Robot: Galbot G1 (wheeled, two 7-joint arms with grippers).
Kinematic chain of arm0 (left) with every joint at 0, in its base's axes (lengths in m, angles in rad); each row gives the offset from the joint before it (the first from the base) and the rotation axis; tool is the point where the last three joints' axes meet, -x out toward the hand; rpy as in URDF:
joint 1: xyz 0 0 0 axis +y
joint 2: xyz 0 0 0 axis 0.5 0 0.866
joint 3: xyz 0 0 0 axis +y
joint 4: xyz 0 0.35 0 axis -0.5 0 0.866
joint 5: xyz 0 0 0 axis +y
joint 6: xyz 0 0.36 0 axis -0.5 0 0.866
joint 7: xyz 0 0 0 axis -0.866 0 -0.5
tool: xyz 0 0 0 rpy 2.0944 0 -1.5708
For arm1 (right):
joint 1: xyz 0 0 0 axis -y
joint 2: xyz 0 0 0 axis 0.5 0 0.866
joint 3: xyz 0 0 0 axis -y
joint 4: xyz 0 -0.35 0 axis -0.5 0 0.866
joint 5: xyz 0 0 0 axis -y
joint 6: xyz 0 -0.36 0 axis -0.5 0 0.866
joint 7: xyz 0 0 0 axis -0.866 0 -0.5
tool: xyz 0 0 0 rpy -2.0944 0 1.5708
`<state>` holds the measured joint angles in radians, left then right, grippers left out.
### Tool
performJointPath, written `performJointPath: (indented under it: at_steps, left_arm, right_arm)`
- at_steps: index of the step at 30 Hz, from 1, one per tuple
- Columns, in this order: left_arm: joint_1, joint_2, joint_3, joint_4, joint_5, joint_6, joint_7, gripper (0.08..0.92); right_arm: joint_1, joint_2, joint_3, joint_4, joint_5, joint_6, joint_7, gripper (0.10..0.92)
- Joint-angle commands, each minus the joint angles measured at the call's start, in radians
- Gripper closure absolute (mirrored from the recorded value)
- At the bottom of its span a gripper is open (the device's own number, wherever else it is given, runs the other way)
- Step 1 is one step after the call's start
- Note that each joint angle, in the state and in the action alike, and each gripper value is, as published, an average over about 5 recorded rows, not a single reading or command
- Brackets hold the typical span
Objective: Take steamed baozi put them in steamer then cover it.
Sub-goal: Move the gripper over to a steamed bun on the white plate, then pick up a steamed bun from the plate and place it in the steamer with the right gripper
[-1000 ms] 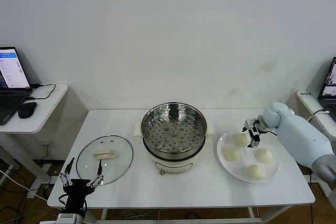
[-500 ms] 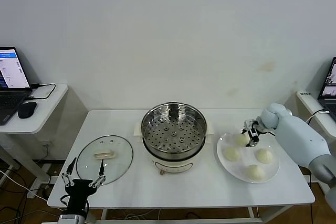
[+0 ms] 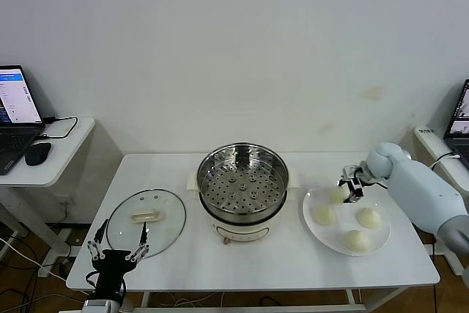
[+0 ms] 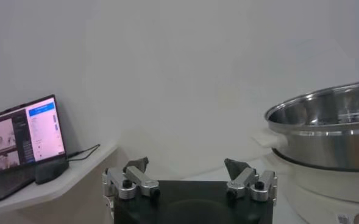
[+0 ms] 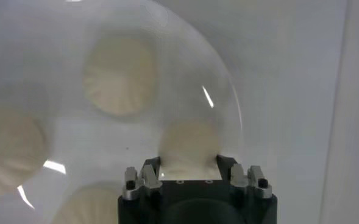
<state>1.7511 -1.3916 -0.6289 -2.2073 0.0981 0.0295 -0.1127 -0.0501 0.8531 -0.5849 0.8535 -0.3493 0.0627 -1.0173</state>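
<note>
R claw round baozi

1. My workspace is bright and evenly lit, the wall plain and pale.
2. Glare glints off the steamer steel and the cover glass.
3. My right wrist view is hazy; white highlights streak the plate.
4. Soft shadows sit under the table.
</note>
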Motion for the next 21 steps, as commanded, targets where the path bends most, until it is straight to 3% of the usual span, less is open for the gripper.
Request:
performJointPath:
  at_steps: [1,9,21]
  left_arm:
    - [-0.006,0.002,0.009,0.000,0.000,0.001,0.001,0.177]
    - [-0.021,0.009,0.029,0.000,0.000,0.003,0.001,0.177]
    - [-0.029,0.024,0.007,0.009,-0.016,0.004,0.003,0.177]
  right_arm:
    - [0.160,-0.189,-0.131,0.277,0.201,-0.046,-0.030,0.433]
    - [0.440,-0.283,-0.305,0.405,0.380,-0.064,-0.045,0.438]
    - [0.719,-0.030,-0.518,0.384,0.574,-0.046,-0.007,0.440]
